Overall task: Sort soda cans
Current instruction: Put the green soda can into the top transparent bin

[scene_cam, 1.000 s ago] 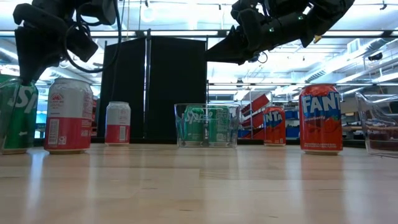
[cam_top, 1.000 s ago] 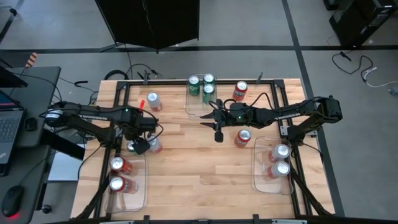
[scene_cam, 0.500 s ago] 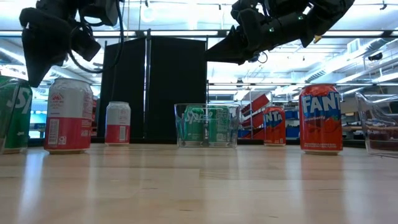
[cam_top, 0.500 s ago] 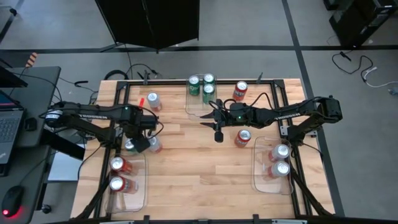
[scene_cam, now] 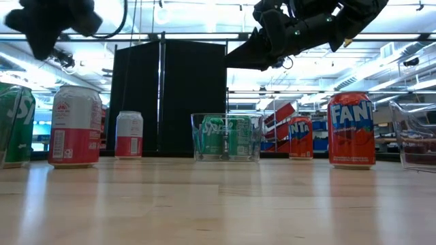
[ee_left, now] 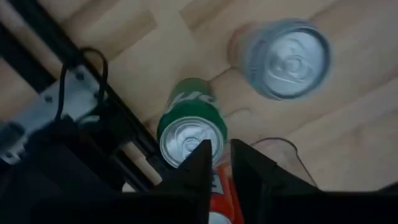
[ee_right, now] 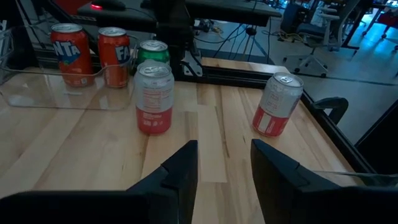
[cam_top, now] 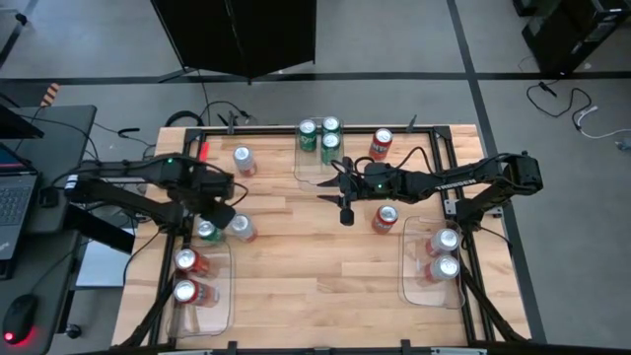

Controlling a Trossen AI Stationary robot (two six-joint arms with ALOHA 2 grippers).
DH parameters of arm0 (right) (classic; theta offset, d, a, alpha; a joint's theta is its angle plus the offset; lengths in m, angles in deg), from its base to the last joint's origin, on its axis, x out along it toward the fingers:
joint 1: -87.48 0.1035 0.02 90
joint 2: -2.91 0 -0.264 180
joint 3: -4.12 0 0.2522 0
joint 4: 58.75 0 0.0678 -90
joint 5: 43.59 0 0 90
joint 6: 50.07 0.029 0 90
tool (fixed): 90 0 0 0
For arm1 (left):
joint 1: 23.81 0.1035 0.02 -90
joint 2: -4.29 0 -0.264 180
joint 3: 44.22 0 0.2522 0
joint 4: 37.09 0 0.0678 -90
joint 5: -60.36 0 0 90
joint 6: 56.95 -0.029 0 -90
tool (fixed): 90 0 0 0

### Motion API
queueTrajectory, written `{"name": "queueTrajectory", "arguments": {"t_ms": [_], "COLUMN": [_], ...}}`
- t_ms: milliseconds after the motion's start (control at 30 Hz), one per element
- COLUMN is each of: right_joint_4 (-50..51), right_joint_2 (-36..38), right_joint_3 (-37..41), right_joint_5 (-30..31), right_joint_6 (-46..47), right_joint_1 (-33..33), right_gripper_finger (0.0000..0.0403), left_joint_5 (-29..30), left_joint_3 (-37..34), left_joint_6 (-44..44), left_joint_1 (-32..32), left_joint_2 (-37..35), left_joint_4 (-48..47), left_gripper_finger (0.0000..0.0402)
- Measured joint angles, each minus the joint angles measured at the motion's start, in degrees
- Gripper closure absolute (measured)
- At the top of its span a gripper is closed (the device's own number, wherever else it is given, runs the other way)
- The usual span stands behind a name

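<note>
The left pincer [ee_left: 217, 148] has risen off the green metal soda can [cam_top: 205, 230] and closed empty, leaving it unsorted at the wooden surface's [cam_top: 315, 276] left edge, while the right pincer [cam_top: 328, 187] hovers open.

Surface [cam_top: 315, 266]: pale wood planks, visible grain, smooth satin finish; in the low view it gives soft reflections of the cans. Black metal frame [cam_top: 197, 133] runs round its edge, matt.

Soda cans: thin metal, glossy printed sides, brushed silver tops with pull tabs. Green can [ee_left: 186, 127] and silver-white can [ee_left: 283, 59] show bright, reflective lids in the left wrist view. Red can [scene_cam: 351, 129] has a shiny lacquered wall.

Trays: clear, glossy plastic; right-hand tray [cam_top: 414, 286] is nearly see-through, its rim catching light.

Arms and fingers [ee_right: 180, 171]: dark, matt, hard plastic or coated metal; cannot tell which.

Backdrop panel [scene_cam: 170, 95]: flat black, matt.
</note>
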State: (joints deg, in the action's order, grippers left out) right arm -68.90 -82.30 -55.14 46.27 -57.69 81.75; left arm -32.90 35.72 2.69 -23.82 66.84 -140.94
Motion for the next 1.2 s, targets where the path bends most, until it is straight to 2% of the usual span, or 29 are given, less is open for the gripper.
{"name": "queueTrajectory", "arguments": {"t_ms": [167, 300, 467, 600, 933, 1033, 1200], "right_joint_4": [0.0, 0.0, 0.0, 0.0, 0.6, 0.7, 0.7], "right_joint_2": [0.0, 0.0, 0.0, 0.0, 0.0, 0.0, 0.0], "right_joint_3": [0.0, 0.0, 0.0, 0.0, 0.0, 0.0, 0.0], "right_joint_5": [0.0, 0.0, 0.0, 0.0, 0.0, 0.0, 0.0], "right_joint_6": [0.2, 0.4, 0.6, 1.4, 1.4, 1.4, 1.4], "right_joint_1": [0.0, 0.0, 0.0, 0.0, 0.0, 0.0, 0.0], "right_gripper_finger": [0.0258, 0.0252, 0.0244, 0.0236, 0.0213, 0.0205, 0.0193], "left_joint_5": [-1.1, -1.5, -4.1, -4.9, -7.5, -7.3, -6.6], "left_joint_3": [-5.4, -9.4, -12.5, -12.8, -12.7, -12.7, -12.9], "left_joint_6": [6.4, 8.4, 4.3, 2.4, 5.1, 5.1, 5.0], "left_joint_1": [-1.0, -1.7, -2.5, -2.7, -2.7, -2.7, -2.7], "left_joint_2": [-5.7, -8.5, -8.3, -6.5, -3.6, -3.6, -3.6], "left_joint_4": [-0.1, 0.5, 5.9, 9.9, 5.0, 4.7, 4.7], "left_gripper_finger": [0.0395, 0.0384, 0.0346, 0.0295, 0.0162, 0.0147, 0.0146]}}
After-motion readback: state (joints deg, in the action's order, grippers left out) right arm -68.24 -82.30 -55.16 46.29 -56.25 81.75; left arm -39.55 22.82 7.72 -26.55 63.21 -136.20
